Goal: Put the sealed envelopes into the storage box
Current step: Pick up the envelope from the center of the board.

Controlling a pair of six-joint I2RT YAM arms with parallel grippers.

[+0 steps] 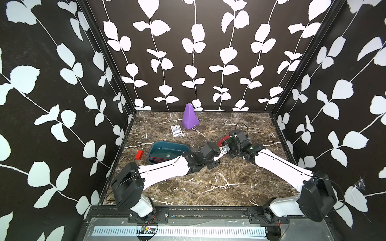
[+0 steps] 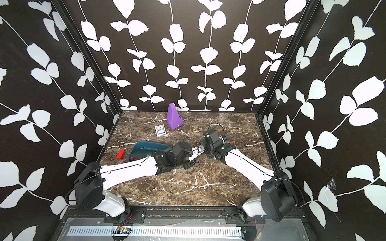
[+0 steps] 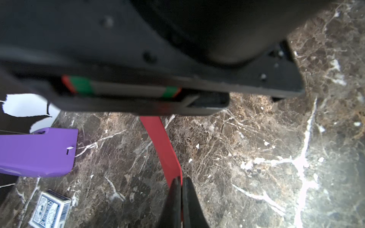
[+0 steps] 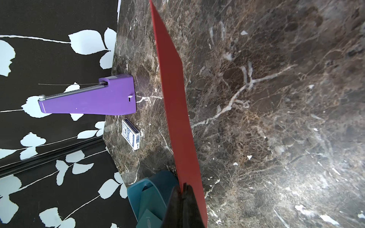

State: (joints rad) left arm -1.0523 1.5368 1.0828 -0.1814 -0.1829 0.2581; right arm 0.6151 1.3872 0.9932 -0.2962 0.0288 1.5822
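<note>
Near the left edge of the marble counter lies a small red block, with bare marble between it and the storage box just to its right. The teal box sits in the left half of the counter, and the left arm's white forearm crosses over its near right corner. Inside it a dark green envelope with a gold emblem lies flat on top, with red and navy edges showing beneath it along the near side.

Further toward the far edge, a pack of playing cards lies flat. A purple metronome stands upright just beyond it, close to the far edge.

Around the middle of the counter, to the right of the box, the two grippers meet. The left gripper is clenched, its dark fingertips pinched together on one edge of a red envelope. From there the envelope runs, slightly bowed, toward the black body of the other gripper. The right gripper is likewise clamped, its fingertips closed on the red envelope, which stands on edge and stretches away from them above the marble. This envelope is outside the box, held between both grippers.
</note>
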